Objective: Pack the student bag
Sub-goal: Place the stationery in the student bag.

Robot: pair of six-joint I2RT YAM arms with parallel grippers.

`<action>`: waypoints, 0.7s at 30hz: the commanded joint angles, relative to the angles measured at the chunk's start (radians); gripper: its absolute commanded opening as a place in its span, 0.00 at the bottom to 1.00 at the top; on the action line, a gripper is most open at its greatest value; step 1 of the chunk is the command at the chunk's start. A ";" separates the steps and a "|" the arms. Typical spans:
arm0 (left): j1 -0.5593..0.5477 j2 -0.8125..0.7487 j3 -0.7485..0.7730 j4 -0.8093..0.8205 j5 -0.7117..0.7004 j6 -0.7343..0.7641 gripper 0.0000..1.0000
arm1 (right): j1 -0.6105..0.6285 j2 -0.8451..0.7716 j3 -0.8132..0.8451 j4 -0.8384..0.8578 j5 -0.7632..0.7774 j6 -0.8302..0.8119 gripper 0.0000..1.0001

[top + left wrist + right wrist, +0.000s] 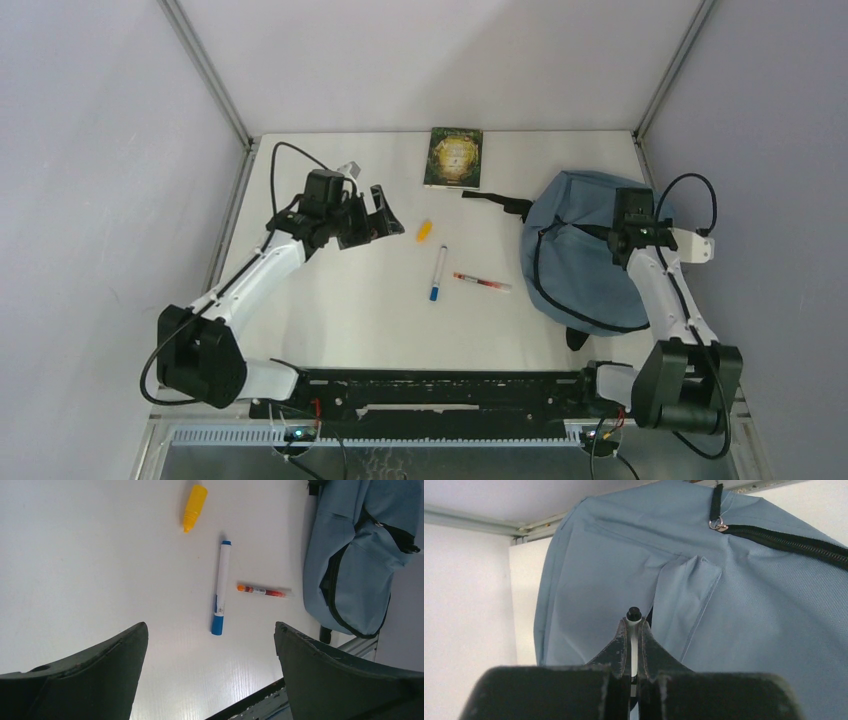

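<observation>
My left tool (210, 625) hangs wide over the counter (75, 555); my right tool (634, 627) pinches a thin white pen (633, 615) against the student bag (749, 610).

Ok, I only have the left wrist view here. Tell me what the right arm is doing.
Observer: The right gripper has its jaws shut on a thin white pen with a black tip, above the backpack.
Operator: Say which part of the backpack it's at.
Observer: In the right wrist view, the pen's tip sits at the opening of what looks like a flat outer pocket.
Operator: Now list anything on the table I'm missing.
Observer: A book with a dark green cover lies at the far edge of the table, outside your frame.
</observation>
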 commanded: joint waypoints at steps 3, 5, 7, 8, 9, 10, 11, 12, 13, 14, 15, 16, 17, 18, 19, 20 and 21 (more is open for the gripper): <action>0.002 0.021 -0.007 0.027 0.009 0.017 1.00 | -0.008 0.118 0.047 0.001 0.078 0.143 0.00; 0.002 0.033 -0.002 0.028 0.008 0.019 1.00 | 0.001 0.158 0.057 -0.019 0.071 0.166 0.00; 0.002 0.038 0.001 0.028 0.006 0.019 1.00 | 0.012 0.193 0.063 -0.022 0.045 0.173 0.00; 0.003 0.040 0.003 0.028 0.005 0.018 1.00 | 0.021 0.204 0.063 -0.019 0.031 0.172 0.00; 0.003 0.042 0.005 0.027 0.006 0.020 1.00 | 0.029 0.213 0.063 -0.014 0.016 0.171 0.00; 0.003 0.044 0.006 0.027 0.005 0.022 1.00 | 0.039 0.220 0.063 -0.008 0.005 0.168 0.00; 0.003 0.046 0.008 0.027 0.004 0.021 1.00 | 0.052 0.224 0.063 -0.003 -0.007 0.165 0.00; 0.003 0.047 0.009 0.027 0.006 0.021 1.00 | 0.062 0.228 0.063 0.008 -0.024 0.157 0.00; 0.002 0.049 0.008 0.027 0.006 0.022 1.00 | 0.067 0.232 0.063 0.015 -0.042 0.151 0.00; 0.002 0.051 0.010 0.027 0.007 0.021 1.00 | 0.068 0.234 0.063 0.020 -0.064 0.149 0.00; 0.003 0.051 0.010 0.027 0.008 0.021 1.00 | 0.068 0.235 0.063 0.029 -0.087 0.144 0.00; 0.003 0.051 0.011 0.027 0.010 0.022 1.00 | 0.068 0.236 0.063 0.035 -0.107 0.139 0.00; 0.003 0.051 0.009 0.028 0.010 0.021 1.00 | 0.069 0.234 0.063 0.047 -0.127 0.123 0.00; 0.003 0.050 0.009 0.028 0.010 0.022 1.00 | 0.068 0.232 0.063 0.062 -0.149 0.108 0.01; 0.003 0.049 0.008 0.028 0.010 0.022 1.00 | 0.068 0.227 0.063 0.071 -0.169 0.098 0.01; 0.003 0.046 0.007 0.027 0.009 0.023 1.00 | 0.068 0.221 0.063 0.078 -0.181 0.091 0.01; 0.003 0.044 0.004 0.027 0.010 0.023 1.00 | 0.068 0.213 0.063 0.074 -0.189 0.090 0.01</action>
